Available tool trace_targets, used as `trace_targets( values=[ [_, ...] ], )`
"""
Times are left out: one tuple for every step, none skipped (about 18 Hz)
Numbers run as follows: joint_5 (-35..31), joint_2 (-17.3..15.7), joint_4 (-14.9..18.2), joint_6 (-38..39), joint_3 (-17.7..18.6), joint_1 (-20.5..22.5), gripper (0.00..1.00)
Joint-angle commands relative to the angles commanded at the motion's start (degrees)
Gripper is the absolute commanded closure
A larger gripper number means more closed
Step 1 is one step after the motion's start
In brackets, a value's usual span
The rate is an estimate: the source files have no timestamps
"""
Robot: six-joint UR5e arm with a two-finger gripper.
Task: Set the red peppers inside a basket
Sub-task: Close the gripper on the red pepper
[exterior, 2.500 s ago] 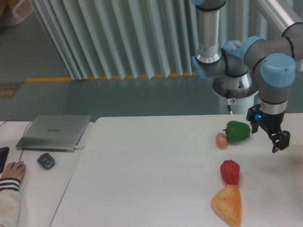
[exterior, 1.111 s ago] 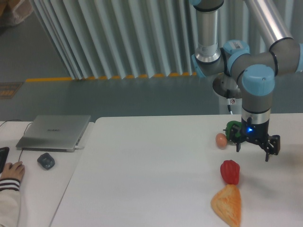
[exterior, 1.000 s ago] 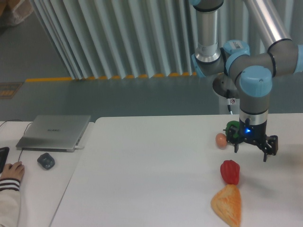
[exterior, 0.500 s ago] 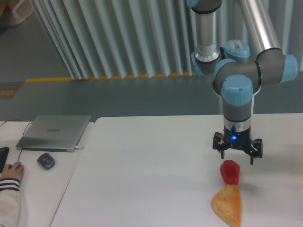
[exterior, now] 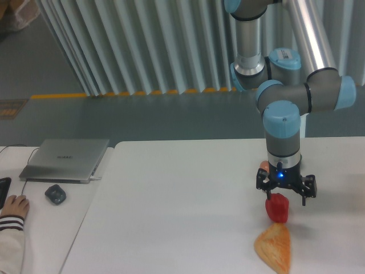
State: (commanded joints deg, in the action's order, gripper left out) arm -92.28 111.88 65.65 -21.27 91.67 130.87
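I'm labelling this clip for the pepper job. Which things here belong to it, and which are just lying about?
Job: red pepper; gripper, open above it. No basket in view.

Lying about: bread, laptop, mouse, a person's hand, an orange thing behind the gripper.

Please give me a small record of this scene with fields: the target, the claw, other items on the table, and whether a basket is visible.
target: red pepper, lying on the white table, not yet lifted
claw: open, just above the red pepper, fingers spread to both sides of its top
nearby food: orange-yellow bread wedge, in front of the pepper
partly hidden: small orange-brown round item behind the arm
side table: closed laptop, dark mouse, a person's hand
basket: none in view
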Motion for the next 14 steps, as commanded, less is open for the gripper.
trace_targets(
  values=[
    [-0.44, 0.44, 0.09, 0.00, 0.00, -0.44, 0.00],
    [-0.88, 0.71, 0.09, 0.09, 0.09, -0.70, 0.00],
    [-1.14, 1.06, 0.09, 0.09, 0.09, -0.79, 0.00],
    [-1.49, 1.41, 0.00, 0.17, 0.00, -1.23, 0.00],
    [-1.76, 1.59, 0.00, 0.17, 0.09, -1.75, 0.00],
    [-2.20, 2.02, 0.00, 0.26, 0.26, -1.93, 0.00],
    [-2.55, 2.20, 0.00, 0.44, 0.09, -1.94, 0.00],
    [-2.64, 2.20, 0.00, 0.87, 0.09, -1.94, 0.00],
    [-2.55, 2.12, 0.00, 1.05, 0.09, -2.02, 0.00],
    [-2.55, 2.03, 0.00, 1.05, 0.09, -2.37, 0.00],
    [-2.64, 2.38, 0.00, 1.05, 0.09, -2.55, 0.00],
    [-2.73, 2.47, 0.00, 1.14, 0.26, -2.55, 0.00],
    [-2.73, 2.38, 0.00, 1.05, 0.26, -2.55, 0.02],
    [-2.64, 2.29, 0.09, 1.14, 0.26, -2.55, 0.22]
  ],
)
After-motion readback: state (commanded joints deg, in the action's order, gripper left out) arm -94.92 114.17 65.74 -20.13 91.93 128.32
